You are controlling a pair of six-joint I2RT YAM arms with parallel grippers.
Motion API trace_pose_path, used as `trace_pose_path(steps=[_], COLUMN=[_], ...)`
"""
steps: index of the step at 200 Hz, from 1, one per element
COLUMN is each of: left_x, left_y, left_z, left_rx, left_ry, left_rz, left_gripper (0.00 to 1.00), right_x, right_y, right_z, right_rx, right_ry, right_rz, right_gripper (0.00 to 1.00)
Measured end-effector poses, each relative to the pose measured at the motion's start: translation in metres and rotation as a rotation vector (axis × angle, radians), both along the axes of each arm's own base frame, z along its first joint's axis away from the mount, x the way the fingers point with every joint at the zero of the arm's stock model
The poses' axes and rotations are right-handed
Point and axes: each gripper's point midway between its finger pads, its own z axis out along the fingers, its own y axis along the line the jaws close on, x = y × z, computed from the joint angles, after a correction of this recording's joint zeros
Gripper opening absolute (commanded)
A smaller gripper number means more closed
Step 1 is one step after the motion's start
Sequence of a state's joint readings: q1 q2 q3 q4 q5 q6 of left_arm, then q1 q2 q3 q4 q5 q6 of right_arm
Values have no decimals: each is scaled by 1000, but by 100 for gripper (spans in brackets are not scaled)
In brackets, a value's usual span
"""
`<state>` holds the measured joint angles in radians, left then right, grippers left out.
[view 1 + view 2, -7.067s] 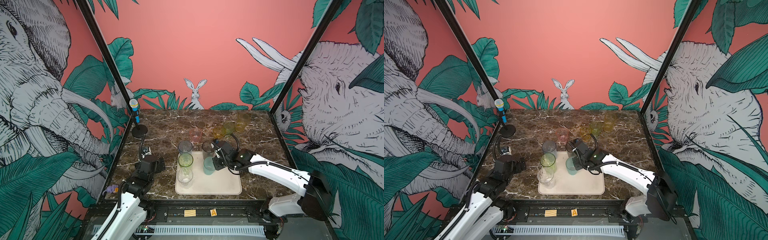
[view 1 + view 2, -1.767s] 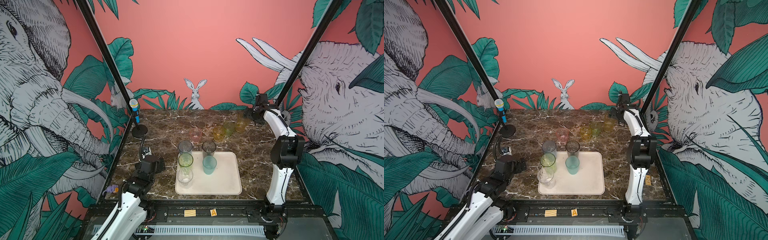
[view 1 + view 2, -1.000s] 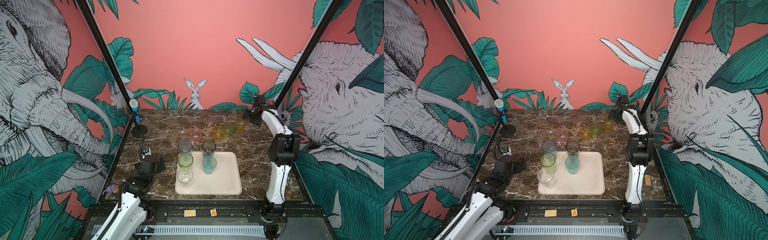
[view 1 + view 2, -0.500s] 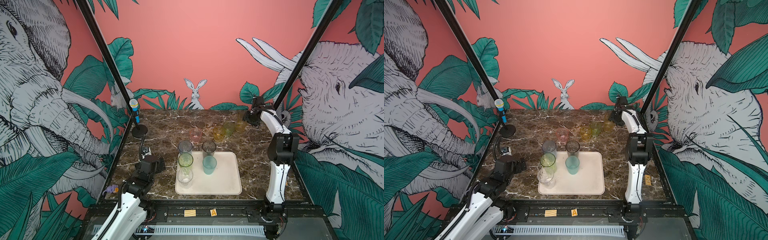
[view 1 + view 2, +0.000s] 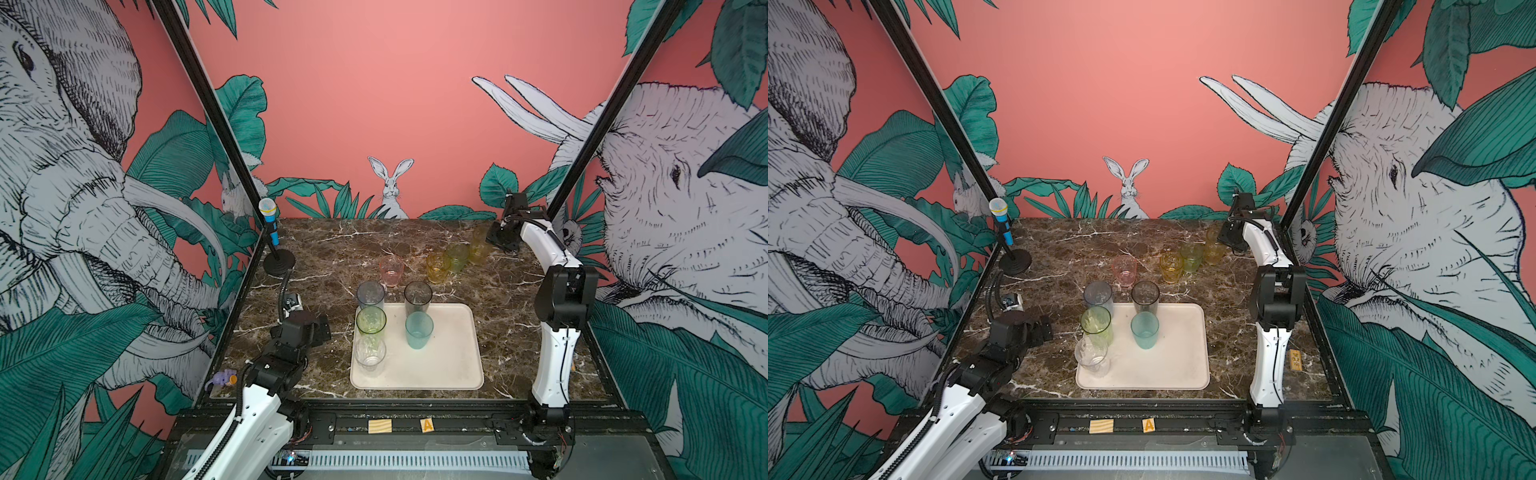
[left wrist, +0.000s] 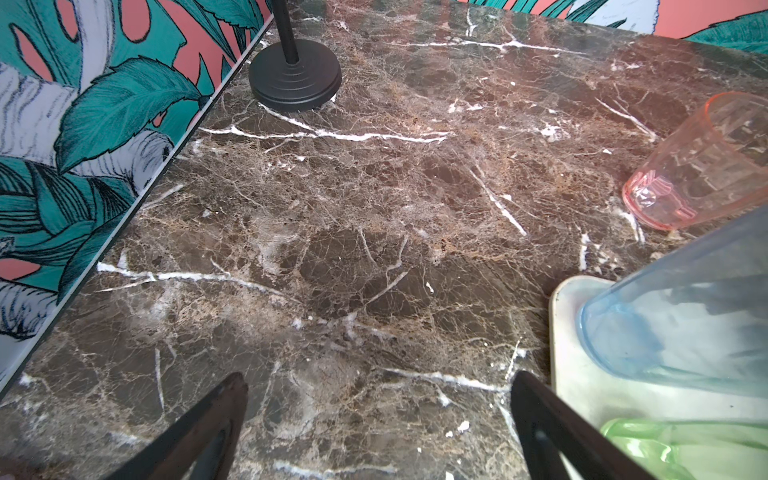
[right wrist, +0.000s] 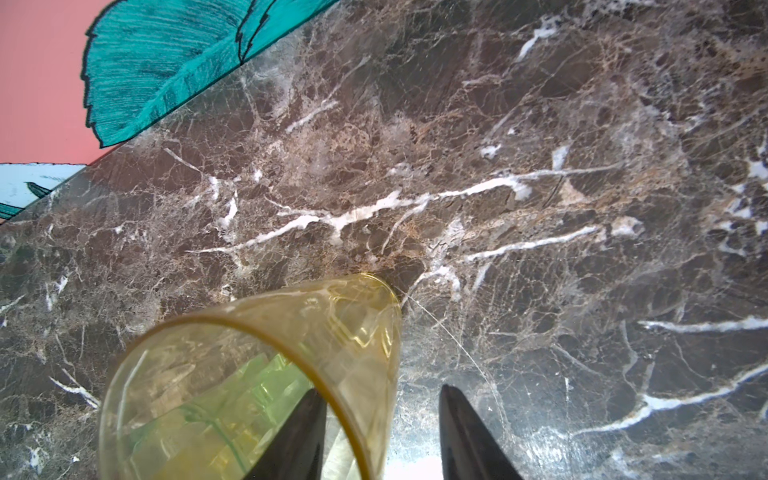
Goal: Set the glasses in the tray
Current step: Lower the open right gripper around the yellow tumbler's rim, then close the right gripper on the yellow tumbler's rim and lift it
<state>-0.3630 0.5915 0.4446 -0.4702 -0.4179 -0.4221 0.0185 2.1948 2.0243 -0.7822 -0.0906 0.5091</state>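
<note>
The cream tray [image 5: 449,353] [image 5: 1175,361] holds several glasses: grey-blue [image 5: 370,295], smoky dark [image 5: 417,296], green [image 5: 371,321], teal [image 5: 419,330] and clear [image 5: 370,351]. On the marble behind it stand a pink glass [image 5: 391,270], an amber one [image 5: 438,267], a short green one [image 5: 457,257] and a tall yellow glass [image 5: 480,245] [image 7: 257,374]. My right gripper [image 5: 494,241] [image 7: 382,390] straddles the yellow glass's wall, one finger inside and one outside, with a gap at the outer finger. My left gripper [image 5: 320,328] [image 6: 378,376] hangs open over bare marble left of the tray.
A black microphone stand [image 5: 279,262] [image 6: 295,75] sits at the back left by the wall. The right arm's elbow [image 5: 561,299] rises beside the table's right edge. Walls close in the table on three sides.
The right gripper's jaws have opened and now straddle the yellow glass's wall at the back right. The left arm and the glasses in the tray have not moved.
</note>
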Motion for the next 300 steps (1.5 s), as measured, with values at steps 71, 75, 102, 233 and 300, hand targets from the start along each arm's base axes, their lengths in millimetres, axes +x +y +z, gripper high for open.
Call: trace_pose_path(steps=[71,75,102,233,300], left_x=[0,0,0,0,-1], left_y=[-1,-1,-2,-2,-2], left_z=[-2,-2,-4,1,4], left_rx=[-2,-2,0,-8,-14], left_ry=[8,8,16,-4,-19], left_rz=[-6,-6,-7,-8,-8], left_gripper=[100,100,100,100,100], right_x=[0,0,0,-9,-24], right_y=[3,3,4,4,2], right_z=[-4,-4,-2,11,54], right_rx=[14,14,15,-19,-46], right_ry=[9,9,10,34,4], right_rz=[12,13,26,80,113], right_gripper=[28,26,18,0,0])
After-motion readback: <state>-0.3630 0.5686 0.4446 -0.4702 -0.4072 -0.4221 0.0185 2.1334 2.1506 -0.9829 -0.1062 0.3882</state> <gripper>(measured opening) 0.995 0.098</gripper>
